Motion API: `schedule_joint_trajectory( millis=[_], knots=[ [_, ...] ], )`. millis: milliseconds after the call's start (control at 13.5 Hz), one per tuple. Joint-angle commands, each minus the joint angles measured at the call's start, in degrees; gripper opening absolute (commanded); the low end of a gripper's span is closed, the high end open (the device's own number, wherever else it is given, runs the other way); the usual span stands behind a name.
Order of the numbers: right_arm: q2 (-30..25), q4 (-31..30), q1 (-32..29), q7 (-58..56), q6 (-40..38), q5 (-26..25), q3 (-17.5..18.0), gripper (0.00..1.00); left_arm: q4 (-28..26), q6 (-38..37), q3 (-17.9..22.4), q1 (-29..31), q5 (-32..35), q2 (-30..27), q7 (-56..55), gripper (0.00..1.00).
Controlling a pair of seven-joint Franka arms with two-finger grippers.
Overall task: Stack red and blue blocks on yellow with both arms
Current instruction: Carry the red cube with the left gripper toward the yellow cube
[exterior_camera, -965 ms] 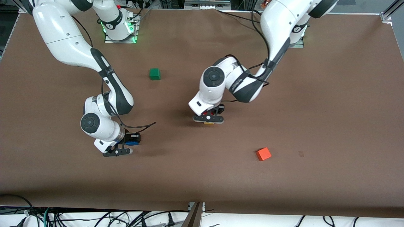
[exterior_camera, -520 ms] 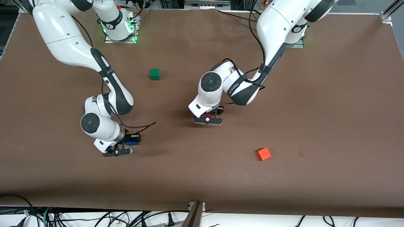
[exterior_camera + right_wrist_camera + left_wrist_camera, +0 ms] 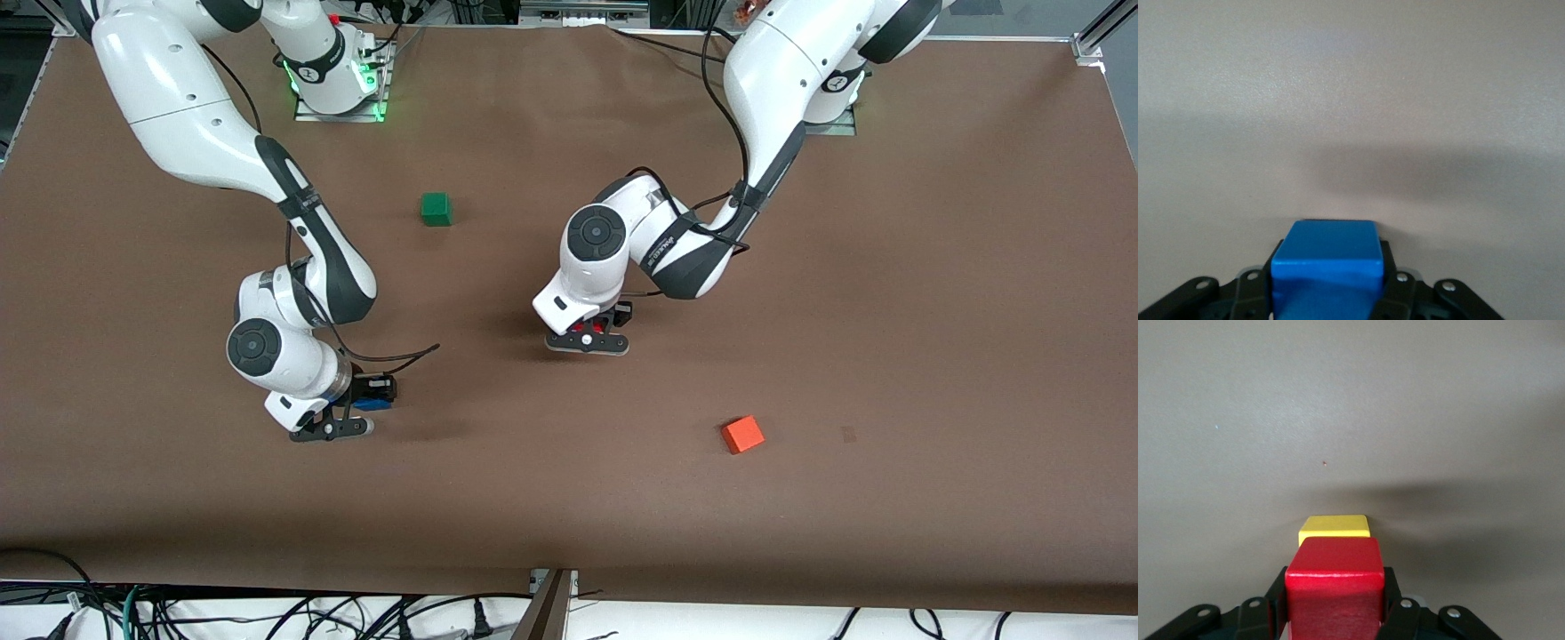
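The left gripper [image 3: 587, 340] hangs low over the middle of the table [image 3: 889, 311], fingers closed on the red block [image 3: 1335, 587] — gripped by its two side faces, which leaves the flat underside free to land. In the left wrist view the yellow block [image 3: 1334, 525] peeks out just under the red one, its top face showing past the red edge, so the red block looks lined up over it; whether the two already touch, I cannot tell. From the front camera the yellow block is hidden under the gripper.

Toward the right arm's end of the table from the yellow block, and nearer the front camera, the right gripper [image 3: 342, 418] sits close to the table surface, clamped on the blue block [image 3: 1327, 263] — held ready, I'd judge, for its turn on top once the red is down.

All the blocks are smooth, slightly round-edged cubes of one size, so flat faces should seat well, though a small offset could tip a stack. The brown table covering looks smooth and dull. A green block [image 3: 436, 208] lies farther from the front camera than the yellow block; an orange block [image 3: 742, 435] lies nearer, toward the left arm's end.
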Motion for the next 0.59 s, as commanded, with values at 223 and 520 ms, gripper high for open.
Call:
schedule_joint_trajectory(
  millis=[223,520],
  knots=[
    [1.49,0.42,-0.41,-0.5,1.15,0.24,0.25,0.45,3.87,-1.83,1.68,0.26,1.13,0.47,0.82,1.0],
    [1.67,0.42,-0.41,-0.5,1.24,0.24,0.25,0.45,13.96,-19.81,1.41,2.89,-1.41,-2.0,1.08,1.0]
  ],
)
